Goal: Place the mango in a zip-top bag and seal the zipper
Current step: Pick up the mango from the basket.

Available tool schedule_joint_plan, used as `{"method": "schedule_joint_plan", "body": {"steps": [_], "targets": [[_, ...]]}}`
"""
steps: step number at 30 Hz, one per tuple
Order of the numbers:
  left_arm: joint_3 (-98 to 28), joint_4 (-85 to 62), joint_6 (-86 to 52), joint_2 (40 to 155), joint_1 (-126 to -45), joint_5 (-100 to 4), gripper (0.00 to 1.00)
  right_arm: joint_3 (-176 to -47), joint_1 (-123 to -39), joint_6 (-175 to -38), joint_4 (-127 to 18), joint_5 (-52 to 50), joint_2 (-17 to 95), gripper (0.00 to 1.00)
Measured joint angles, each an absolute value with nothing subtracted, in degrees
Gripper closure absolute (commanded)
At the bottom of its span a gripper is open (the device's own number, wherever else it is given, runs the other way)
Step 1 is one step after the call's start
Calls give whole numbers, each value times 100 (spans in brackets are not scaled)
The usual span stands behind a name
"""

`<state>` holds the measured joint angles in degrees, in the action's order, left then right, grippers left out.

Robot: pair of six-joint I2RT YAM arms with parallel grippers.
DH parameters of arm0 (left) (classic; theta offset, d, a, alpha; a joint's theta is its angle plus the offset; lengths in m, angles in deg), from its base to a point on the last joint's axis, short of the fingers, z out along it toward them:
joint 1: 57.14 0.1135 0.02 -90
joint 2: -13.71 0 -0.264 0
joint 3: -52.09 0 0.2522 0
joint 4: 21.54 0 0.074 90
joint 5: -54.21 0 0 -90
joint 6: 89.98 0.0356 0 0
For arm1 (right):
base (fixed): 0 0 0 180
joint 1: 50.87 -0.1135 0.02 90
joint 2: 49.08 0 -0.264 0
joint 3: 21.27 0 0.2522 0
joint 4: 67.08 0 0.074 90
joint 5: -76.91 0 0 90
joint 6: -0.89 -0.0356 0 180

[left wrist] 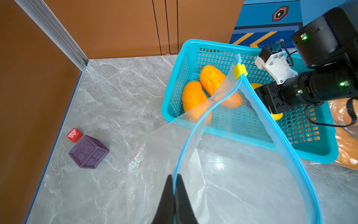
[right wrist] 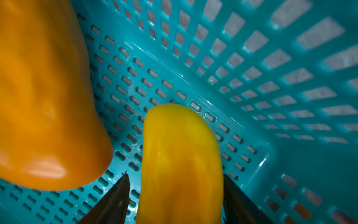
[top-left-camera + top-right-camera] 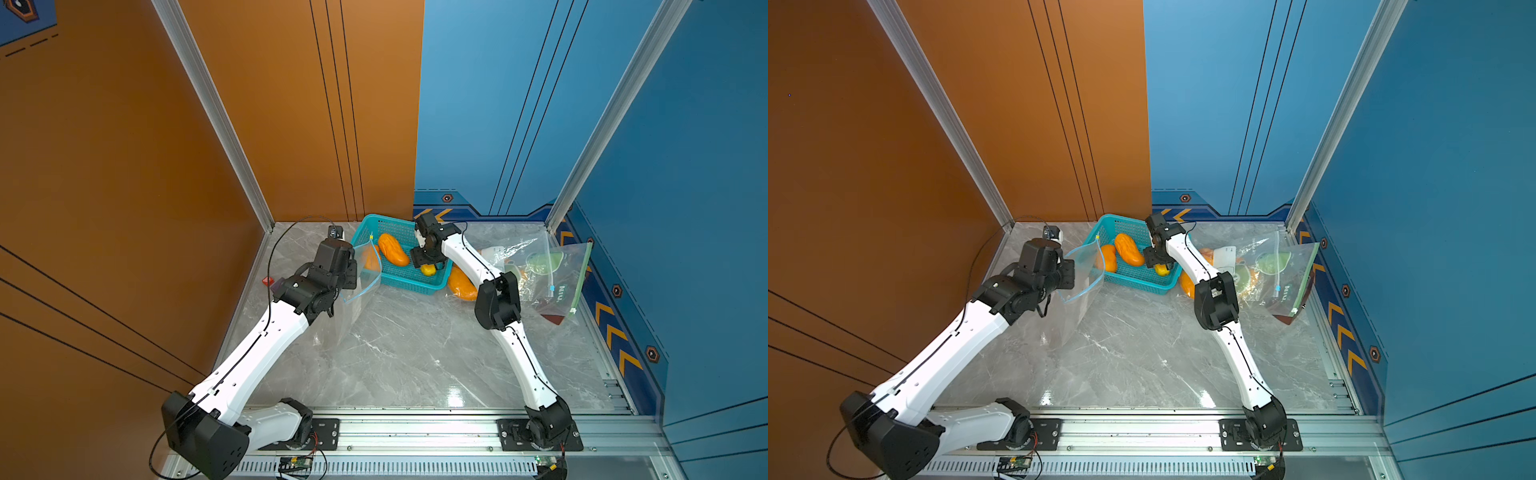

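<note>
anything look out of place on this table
Two stray toys sit by the orange wall: a purple cube and a small red block beside it. Unrelated to bagging fruit. Nothing looks spilled.

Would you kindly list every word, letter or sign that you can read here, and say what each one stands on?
"W" (or a turned "M"): white, on the red block.
White capital letters on the filled bag: turned sideways and partly cut off, not surely readable.
Purple cube: raised patterns only, no letter that I can make out.
White label inside that bag: too small to read.
</note>
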<state>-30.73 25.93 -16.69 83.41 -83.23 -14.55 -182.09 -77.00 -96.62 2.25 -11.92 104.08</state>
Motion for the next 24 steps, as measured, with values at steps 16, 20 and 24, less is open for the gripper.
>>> {"method": "schedule_joint_plan", "body": {"steps": [16,20,24], "targets": [[-2468,2385,-2635,7892,-7999,-1951,100,-18216,-7659,-9911,203,-1013,9986,77],[-2402,2263,-2854,7873,-7986,-2150,100,-17615,-7746,-10134,-170,-980,8863,79],[-2302,2154,-3085,7849,-7973,-2334,100,-16686,-8080,-10370,-999,-1011,7422,80]]}}
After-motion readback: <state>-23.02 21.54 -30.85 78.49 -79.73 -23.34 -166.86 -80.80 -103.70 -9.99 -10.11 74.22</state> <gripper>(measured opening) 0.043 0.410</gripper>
